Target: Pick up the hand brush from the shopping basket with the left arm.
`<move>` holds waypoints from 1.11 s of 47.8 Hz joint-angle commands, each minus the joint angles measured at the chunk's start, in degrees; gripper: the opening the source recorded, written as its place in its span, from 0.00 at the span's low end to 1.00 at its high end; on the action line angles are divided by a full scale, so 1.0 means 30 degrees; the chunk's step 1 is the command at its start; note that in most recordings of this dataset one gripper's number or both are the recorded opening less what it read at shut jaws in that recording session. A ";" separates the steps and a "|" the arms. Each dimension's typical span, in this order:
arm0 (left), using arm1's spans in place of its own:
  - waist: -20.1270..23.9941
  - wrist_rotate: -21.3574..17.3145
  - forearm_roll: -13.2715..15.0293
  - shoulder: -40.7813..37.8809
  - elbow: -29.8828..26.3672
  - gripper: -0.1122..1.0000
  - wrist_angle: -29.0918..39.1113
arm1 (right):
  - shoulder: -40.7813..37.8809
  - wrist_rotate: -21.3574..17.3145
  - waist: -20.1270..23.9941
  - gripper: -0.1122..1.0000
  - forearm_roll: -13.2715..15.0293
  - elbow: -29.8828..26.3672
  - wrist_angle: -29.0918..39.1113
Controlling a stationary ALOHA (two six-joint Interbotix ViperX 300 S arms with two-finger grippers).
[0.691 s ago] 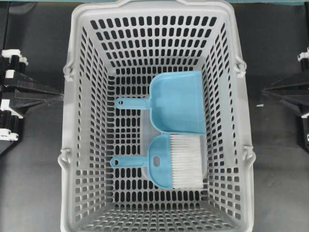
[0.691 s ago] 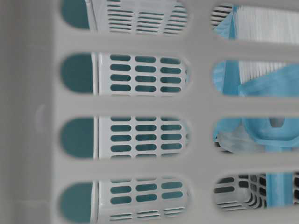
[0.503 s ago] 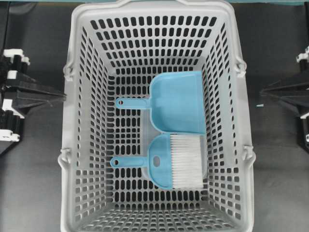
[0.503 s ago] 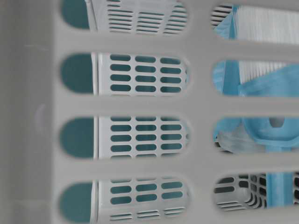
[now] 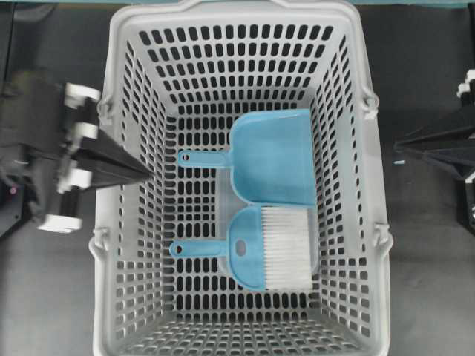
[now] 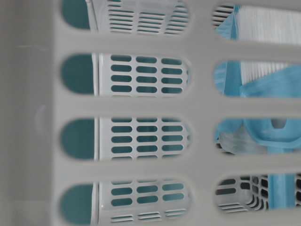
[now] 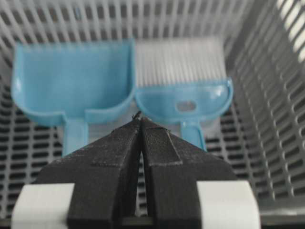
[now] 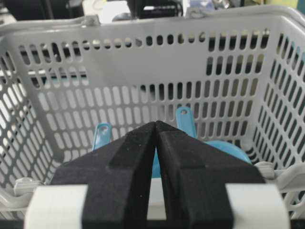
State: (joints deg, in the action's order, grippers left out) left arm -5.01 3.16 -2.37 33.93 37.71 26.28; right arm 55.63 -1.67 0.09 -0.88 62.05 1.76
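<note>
The hand brush (image 5: 256, 265) lies flat on the floor of the shopping basket (image 5: 223, 12), light blue, with white bristles to the right and its thin handle pointing left. My left gripper (image 5: 145, 173) is shut and empty, its tip over the basket's left wall, well left of the brush handle. In the left wrist view the shut tips (image 7: 139, 117) point between the brush (image 7: 183, 102) and the dustpan (image 7: 71, 81). My right gripper (image 5: 398, 144) is shut, outside the basket's right wall. In the table-level view the brush (image 6: 273, 129) shows through the wall slots.
A plain light-blue dustpan (image 5: 271, 159) lies just behind the brush, almost touching it, handle also pointing left. The basket's tall slotted walls (image 7: 276, 95) enclose both. In the right wrist view the right gripper (image 8: 156, 123) faces the basket's far wall (image 8: 143, 33).
The left arm has swung right and forward, from outside the basket until its tip is over the left wall. The right arm has barely shifted. Brush and dustpan have not moved.
</note>
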 commanded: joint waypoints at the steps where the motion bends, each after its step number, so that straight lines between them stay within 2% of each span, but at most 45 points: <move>1: -0.0264 0.0088 -0.0059 -0.1318 -0.2021 0.10 0.1992 | -0.0088 -0.0088 0.0059 0.10 -0.0059 -0.0498 -0.0059; 3: -0.0352 0.0146 -0.0059 -0.1846 -0.2549 0.10 0.2637 | -0.0088 -0.0117 0.0059 0.12 -0.0088 -0.0498 -0.0059; 6: -0.0410 0.0264 -0.0059 -0.2607 -0.3193 0.10 0.3545 | -0.0059 -0.0088 0.0059 0.21 -0.0059 -0.0498 -0.0059; 14: -0.0527 0.0908 -0.0059 -0.4219 -0.4717 0.10 0.5215 | 0.0029 -0.0117 0.0205 0.65 -0.0059 -0.0498 -0.0146; 18: -0.0732 0.1289 -0.0059 -0.4834 -0.5273 0.10 0.5596 | 0.0146 -0.0117 0.0205 0.80 -0.0059 -0.0498 -0.0176; 23: -0.0996 0.1904 -0.0059 -0.5596 -0.5889 0.11 0.6211 | 0.0352 -0.0117 0.0205 0.79 -0.0059 -0.0527 -0.0146; 26: -0.1113 0.2227 -0.0059 -0.5977 -0.6123 0.16 0.6475 | 0.0469 -0.0117 0.0205 0.78 -0.0059 -0.0527 -0.0146; 30: -0.1318 0.2695 -0.0059 -0.6592 -0.6387 0.36 0.6650 | 0.0527 -0.0117 0.0234 0.78 -0.0059 -0.0527 -0.0059; 36: -0.1699 0.3457 -0.0059 -0.7705 -0.6826 0.71 0.6738 | 0.0527 -0.0117 0.0234 0.78 -0.0059 -0.0527 -0.0059; 39: -0.1846 0.3809 -0.0059 -0.8320 -0.7031 0.84 0.6768 | 0.0557 -0.0117 0.0264 0.78 -0.0059 -0.0498 -0.0059; 41: -0.2021 0.4072 -0.0059 -0.8877 -0.7148 0.89 0.6797 | 0.0557 -0.0117 0.0264 0.78 -0.0059 -0.0498 -0.0059; 53: -0.2725 0.4365 -0.0059 -1.1221 -0.7266 0.91 0.6797 | 0.0557 -0.0117 0.0264 0.78 -0.0059 -0.0352 -0.0059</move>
State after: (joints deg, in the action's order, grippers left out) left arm -12.74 16.08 -2.37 1.58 16.96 46.76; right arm 57.57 -2.02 0.70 -0.88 61.96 1.85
